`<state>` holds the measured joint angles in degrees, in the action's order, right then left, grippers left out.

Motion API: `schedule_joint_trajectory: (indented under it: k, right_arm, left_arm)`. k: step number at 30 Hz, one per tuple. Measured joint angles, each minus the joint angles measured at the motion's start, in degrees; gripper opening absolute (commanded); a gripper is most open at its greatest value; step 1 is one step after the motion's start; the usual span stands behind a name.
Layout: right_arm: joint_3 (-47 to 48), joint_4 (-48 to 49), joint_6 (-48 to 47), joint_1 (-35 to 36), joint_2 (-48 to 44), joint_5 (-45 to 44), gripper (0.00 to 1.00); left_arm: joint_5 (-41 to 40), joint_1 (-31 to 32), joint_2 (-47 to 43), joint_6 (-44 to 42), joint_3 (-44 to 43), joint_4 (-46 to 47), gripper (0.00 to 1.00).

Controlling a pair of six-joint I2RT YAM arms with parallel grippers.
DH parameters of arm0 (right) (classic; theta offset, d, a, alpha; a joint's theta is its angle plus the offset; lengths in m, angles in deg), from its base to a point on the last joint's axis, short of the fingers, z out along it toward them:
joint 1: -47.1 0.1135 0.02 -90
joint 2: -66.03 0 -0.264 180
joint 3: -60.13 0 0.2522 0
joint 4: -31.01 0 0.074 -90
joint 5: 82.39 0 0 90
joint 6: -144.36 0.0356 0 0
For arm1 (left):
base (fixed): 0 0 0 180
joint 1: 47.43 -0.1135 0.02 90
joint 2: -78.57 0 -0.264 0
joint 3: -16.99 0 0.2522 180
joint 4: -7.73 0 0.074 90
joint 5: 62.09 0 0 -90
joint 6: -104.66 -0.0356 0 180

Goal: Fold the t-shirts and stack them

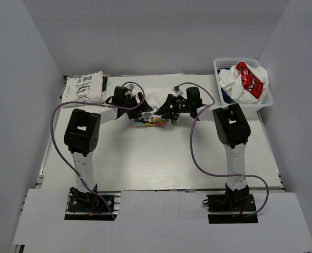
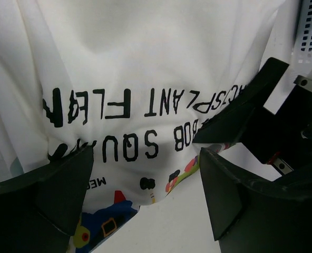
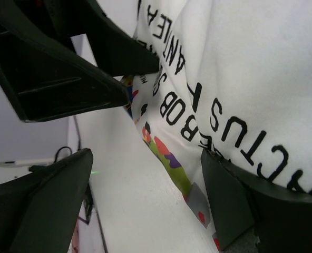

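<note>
Left gripper [image 2: 145,154] and right gripper [image 3: 145,158] both spread wide over cartoon-print t-shirt [image 2: 145,52].

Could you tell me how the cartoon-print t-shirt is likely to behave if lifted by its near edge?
The cartoon-print t-shirt will probably drape and sag, since its cloth already lies in soft folds. It looks thin, so likely light. Lifted by one edge only, the rest would likely drag across the table rather than rise flat.

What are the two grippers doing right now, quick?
Left gripper: open, at the printed edge of the cartoon t-shirt, gripping nothing.
Right gripper: open, at the same t-shirt's edge, gripping nothing.
</note>
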<state>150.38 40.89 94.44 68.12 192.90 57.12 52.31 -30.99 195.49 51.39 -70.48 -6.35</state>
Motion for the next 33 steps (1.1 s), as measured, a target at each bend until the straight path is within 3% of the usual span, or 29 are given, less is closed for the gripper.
schedule_joint_trajectory:
  k: [12,17,21,28,33]
  right_arm:
    - [1.7,-19.6,-16.9,0.5,-16.2,-15.7,0.90]
    - [8.0,-20.7,-18.8,0.2,-11.8,-15.6,0.90]
    - [12.8,-20.9,-18.0,0.2,-4.1,-14.9,0.90]
    - [13.6,-20.6,-16.8,0.1,0.9,-14.6,0.90]
    - [14.1,-20.6,-16.7,0.0,1.2,-14.6,0.90]
  left_arm:
    - [-12.6,0.4,-7.7,-7.2,-2.5,-10.7,0.98]
    - [-13.6,0.3,-6.4,-10.0,-7.1,-10.5,0.98]
    - [-11.3,0.6,0.6,-11.1,-17.7,-9.5,0.98]
    - [-9.2,0.6,11.2,-11.2,-24.9,-8.2,0.98]
    - [-11.9,0.2,16.2,-11.0,-28.3,-8.7,0.98]
